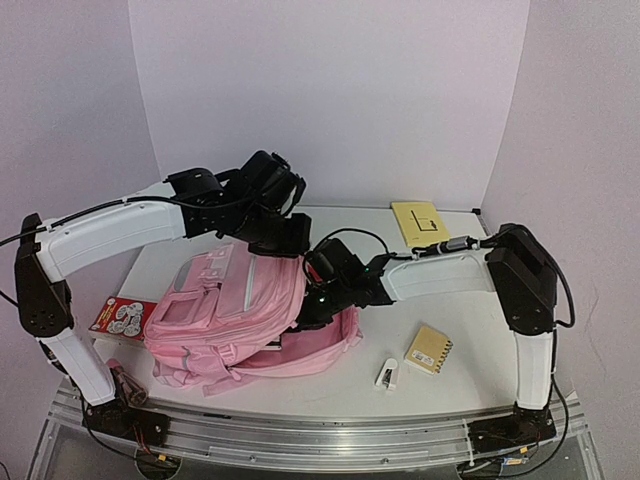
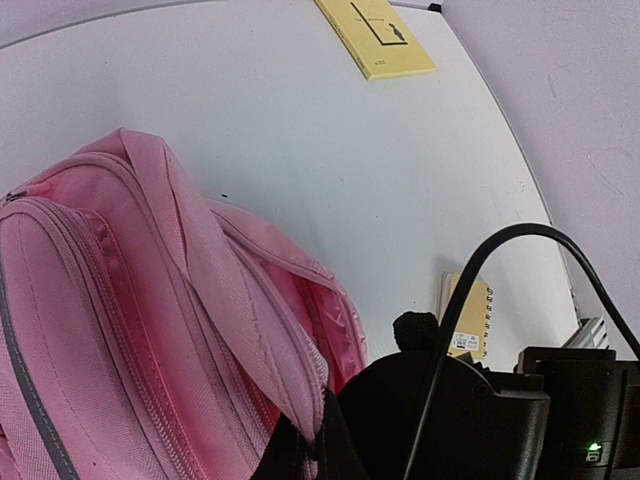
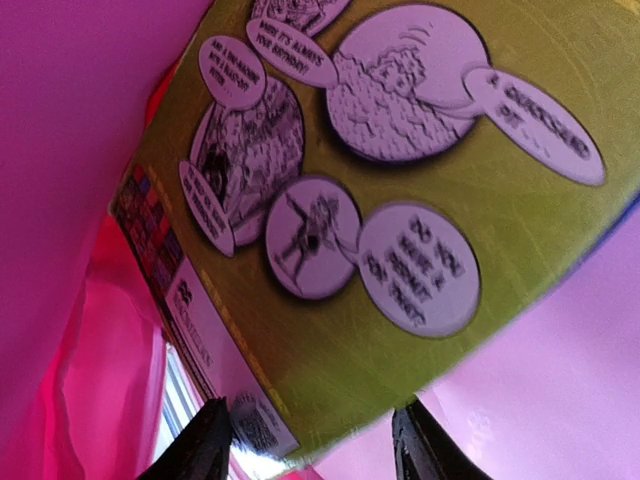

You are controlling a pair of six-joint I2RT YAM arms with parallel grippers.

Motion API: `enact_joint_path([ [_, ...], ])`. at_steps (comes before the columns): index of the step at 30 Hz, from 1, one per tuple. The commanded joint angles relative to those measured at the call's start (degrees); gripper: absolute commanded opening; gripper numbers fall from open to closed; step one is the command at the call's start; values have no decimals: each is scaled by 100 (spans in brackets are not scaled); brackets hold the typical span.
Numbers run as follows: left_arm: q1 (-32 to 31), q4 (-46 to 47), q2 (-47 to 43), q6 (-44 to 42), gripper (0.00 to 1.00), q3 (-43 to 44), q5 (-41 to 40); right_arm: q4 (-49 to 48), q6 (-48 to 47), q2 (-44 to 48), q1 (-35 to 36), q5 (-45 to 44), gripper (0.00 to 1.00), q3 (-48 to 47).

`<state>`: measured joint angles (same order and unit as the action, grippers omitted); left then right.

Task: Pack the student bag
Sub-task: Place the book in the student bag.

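Observation:
The student bag [image 1: 225, 315] lies on its side at centre left of the table, its opening facing right. My left gripper [image 1: 285, 240] is shut on a pink fold at the bag's upper rim and holds it up; the left wrist view shows the jaws [image 2: 305, 455] pinching that fabric [image 2: 250, 330]. My right gripper [image 1: 312, 300] reaches into the opening. In the right wrist view its fingers [image 3: 205, 445] stand apart, open [image 3: 310, 445], over the near edge of a yellow-green comic-covered book [image 3: 400, 180] lying inside the pink lining [image 3: 60, 150].
A yellow pad [image 1: 420, 222] lies at the back right, also in the left wrist view [image 2: 375, 35]. A small spiral notebook [image 1: 429, 349] and a small white object [image 1: 389, 374] lie front right. A red card pack [image 1: 120, 317] lies left of the bag.

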<state>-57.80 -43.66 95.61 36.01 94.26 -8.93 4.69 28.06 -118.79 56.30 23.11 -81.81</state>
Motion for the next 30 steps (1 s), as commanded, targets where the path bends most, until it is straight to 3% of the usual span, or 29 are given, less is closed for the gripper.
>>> enact_joint_path([
  [1,-11,791,-39,-187,0,302,1,453,-313,1022,-167,-29,55,440],
  [8,7,1044,14,-231,1,10,324,803,-356,2556,-848,-664,69,1361],
  [9,16,1094,63,-241,6,-22,404,833,-276,2728,-1050,-657,70,1502],
  [11,23,1180,229,-306,33,-5,589,888,-191,3023,-1473,-797,73,1811],
  [14,32,1378,463,-394,84,97,728,997,-164,3502,-2061,-1444,88,2157],
  [16,40,1420,715,-431,98,308,733,1081,-276,3672,-2371,-1990,93,2269],
  [19,78,1447,1087,-487,100,685,808,1503,-492,3564,-2947,-2301,96,2034],
  [23,246,1843,1617,-535,100,997,1051,1793,-553,2912,-3875,-1795,96,1450],
  [30,590,2190,2730,-437,100,1668,1330,2100,-579,886,-5245,-865,91,-381],
])
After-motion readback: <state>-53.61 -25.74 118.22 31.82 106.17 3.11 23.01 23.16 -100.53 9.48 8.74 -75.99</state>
